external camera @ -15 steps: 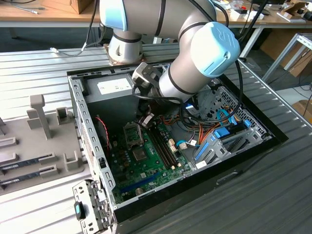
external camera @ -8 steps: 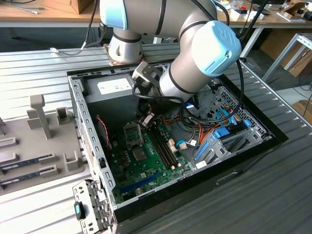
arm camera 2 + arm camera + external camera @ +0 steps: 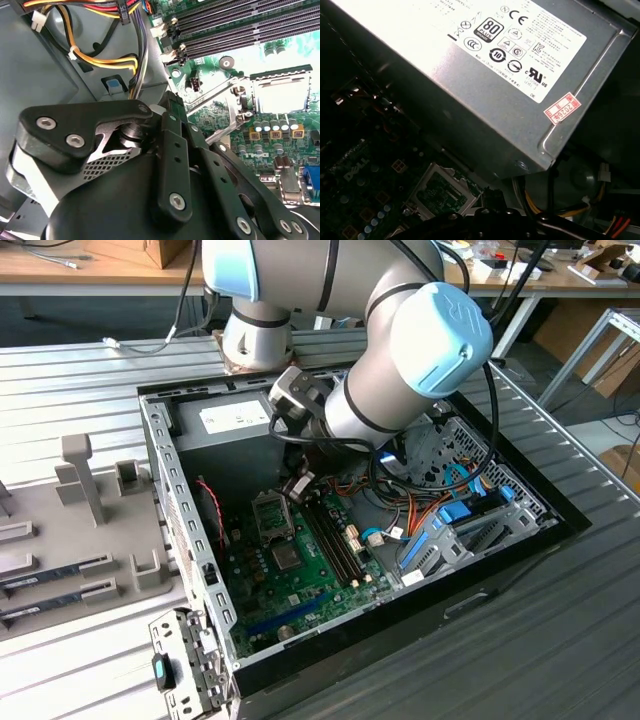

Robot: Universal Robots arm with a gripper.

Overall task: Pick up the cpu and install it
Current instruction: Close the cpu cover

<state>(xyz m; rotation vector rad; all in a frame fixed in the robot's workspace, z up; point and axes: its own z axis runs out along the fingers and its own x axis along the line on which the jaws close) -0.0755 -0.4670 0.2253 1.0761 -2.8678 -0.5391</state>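
Nearest us, one open computer case [image 3: 170, 480] rests on the ribbed desk [image 3: 520, 640], its walls fencing the motherboard [image 3: 300, 595] on every side. One cpu [image 3: 286, 558], seemingly seated, lies in the open socket, with four memory slots [image 3: 335, 540] just beside it on the exterior view's right. The tool [image 3: 297, 490] hangs low between wall and cables, near the cpu; its fingers are fully shut, holding nothing. Behind sits one power supply [image 3: 235, 418].

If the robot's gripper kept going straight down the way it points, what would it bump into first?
Probably the green motherboard, near the open CPU socket. The gripper hangs just above it inside the computer case, though exact depth is unclear.
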